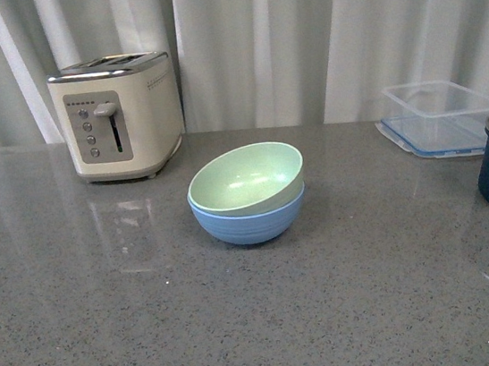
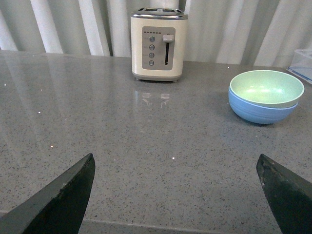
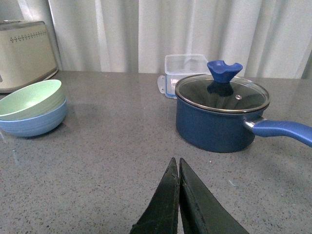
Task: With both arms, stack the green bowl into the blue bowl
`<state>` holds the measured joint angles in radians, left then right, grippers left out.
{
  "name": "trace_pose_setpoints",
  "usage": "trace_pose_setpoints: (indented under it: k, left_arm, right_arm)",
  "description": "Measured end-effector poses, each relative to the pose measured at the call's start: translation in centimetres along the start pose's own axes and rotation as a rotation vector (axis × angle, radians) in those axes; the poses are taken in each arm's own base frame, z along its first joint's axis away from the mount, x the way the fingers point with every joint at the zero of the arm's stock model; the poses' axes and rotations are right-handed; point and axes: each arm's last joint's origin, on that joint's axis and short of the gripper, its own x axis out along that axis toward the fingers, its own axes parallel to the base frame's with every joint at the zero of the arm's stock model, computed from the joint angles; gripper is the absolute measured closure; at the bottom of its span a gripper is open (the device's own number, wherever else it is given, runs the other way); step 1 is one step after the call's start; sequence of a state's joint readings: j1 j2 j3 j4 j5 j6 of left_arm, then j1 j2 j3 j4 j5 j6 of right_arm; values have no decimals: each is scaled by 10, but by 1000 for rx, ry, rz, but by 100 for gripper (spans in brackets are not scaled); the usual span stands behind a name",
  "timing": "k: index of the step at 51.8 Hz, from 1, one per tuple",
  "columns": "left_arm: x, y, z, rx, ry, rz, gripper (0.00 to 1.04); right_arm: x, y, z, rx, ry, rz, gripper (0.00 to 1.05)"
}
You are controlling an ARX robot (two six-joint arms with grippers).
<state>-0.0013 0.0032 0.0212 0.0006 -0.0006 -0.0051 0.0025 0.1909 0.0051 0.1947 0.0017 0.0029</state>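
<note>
The green bowl (image 1: 246,177) sits nested inside the blue bowl (image 1: 250,221) in the middle of the grey counter, slightly tilted. Both show in the left wrist view, green (image 2: 265,87) in blue (image 2: 261,112), and in the right wrist view, green (image 3: 30,98) in blue (image 3: 34,122). Neither arm shows in the front view. My left gripper (image 2: 175,163) is open and empty, low over bare counter, well short of the bowls. My right gripper (image 3: 176,162) is shut and empty, low over the counter between the bowls and a navy pot.
A cream toaster (image 1: 118,116) stands at the back left, behind the bowls. A clear plastic container (image 1: 440,116) lies at the back right. A dark navy pot (image 3: 222,112) with a glass lid and a long handle (image 3: 282,130) stands at the right.
</note>
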Motion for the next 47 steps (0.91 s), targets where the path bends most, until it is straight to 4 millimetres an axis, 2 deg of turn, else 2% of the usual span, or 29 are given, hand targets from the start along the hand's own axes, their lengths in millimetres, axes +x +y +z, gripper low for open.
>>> trace_pose_setpoints:
  k: [16, 31, 34, 44, 47]
  left_arm:
    - [0, 0, 0, 0, 0, 0, 7]
    - [0, 0, 0, 0, 0, 0, 7]
    - [0, 0, 0, 0, 0, 0, 7]
    - [0, 0, 0, 0, 0, 0, 7]
    - [0, 0, 0, 0, 0, 0, 7]
  right_arm:
    - [-12, 0, -3, -1, 6, 2, 104]
    - [-12, 0, -3, -2, 6, 2, 62]
    - [-12, 0, -3, -2, 6, 2, 47]
    - [-12, 0, -3, -2, 6, 2, 10]
    - [-12, 0, -3, 0, 6, 2, 10]
